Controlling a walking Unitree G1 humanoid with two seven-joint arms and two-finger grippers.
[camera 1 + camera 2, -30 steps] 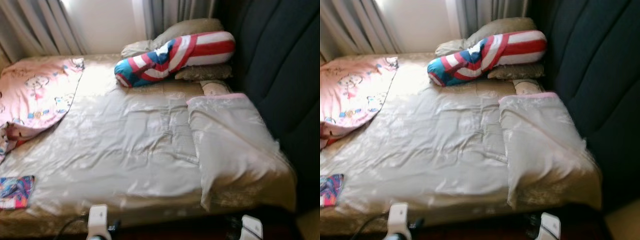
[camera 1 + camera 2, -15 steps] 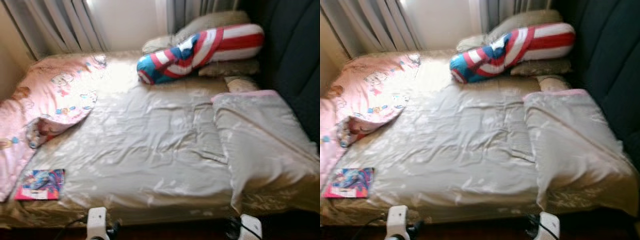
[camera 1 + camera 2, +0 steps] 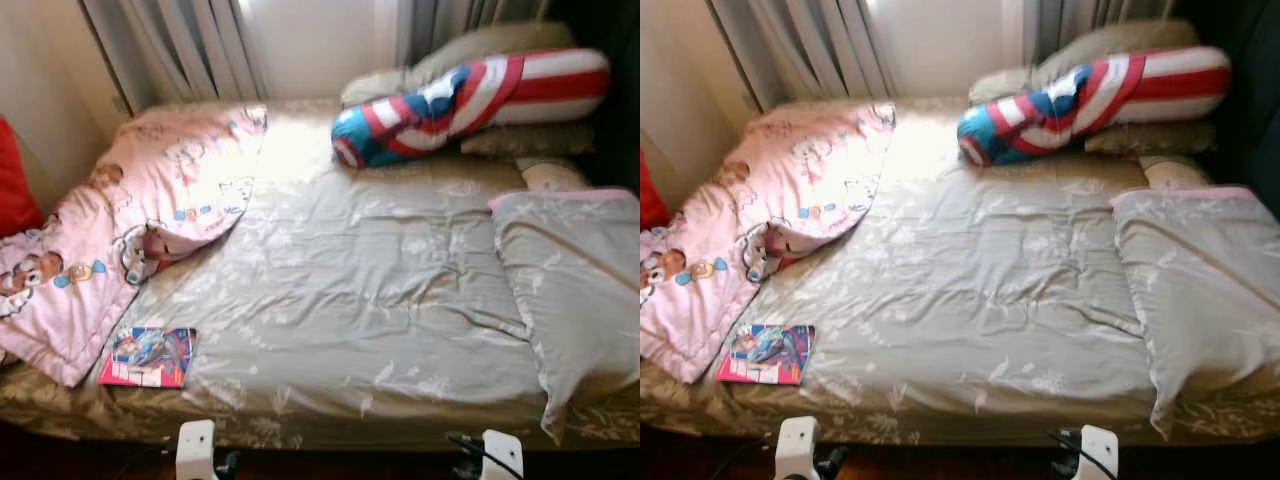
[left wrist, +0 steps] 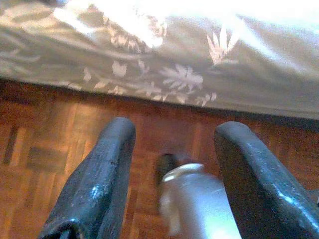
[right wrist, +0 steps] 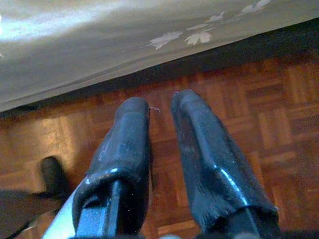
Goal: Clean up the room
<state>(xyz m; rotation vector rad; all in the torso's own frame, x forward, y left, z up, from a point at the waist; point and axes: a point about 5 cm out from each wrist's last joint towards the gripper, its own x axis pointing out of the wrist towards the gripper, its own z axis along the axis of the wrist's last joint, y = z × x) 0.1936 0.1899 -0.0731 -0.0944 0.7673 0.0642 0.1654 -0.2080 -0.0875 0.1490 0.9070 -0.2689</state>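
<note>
Bed (image 3: 330, 420), olive leaf-print cover: being viewed from its long edge, more of the left side being taken in than a moment ago, the camera having swung that way rather than the bedding having moved.

Red cushion (image 3: 14, 190): now being shown at the far left edge.

Pink cartoon blanket (image 3: 140, 215): being left crumpled over the left end of the bed, one corner being draped toward the front edge.

Book (image 3: 148, 356), bright cover: being seen in full, flat on the cover near the front edge, just beside the blanket's corner. It is being judged the likeliest item to be tidied first.

Left pincer (image 4: 169, 184): being held low over the wood floor (image 4: 60, 134) before the bed, fingers apart, nothing gripped.

Striped bolster (image 3: 470, 105): being rested against the pillows (image 3: 480, 45) at the back right.

Right pincer (image 5: 159, 154): being hung idle over the floor, fingers nearly together, nothing held.

Grey folded quilt (image 3: 575, 280): being laid at the right end.
</note>
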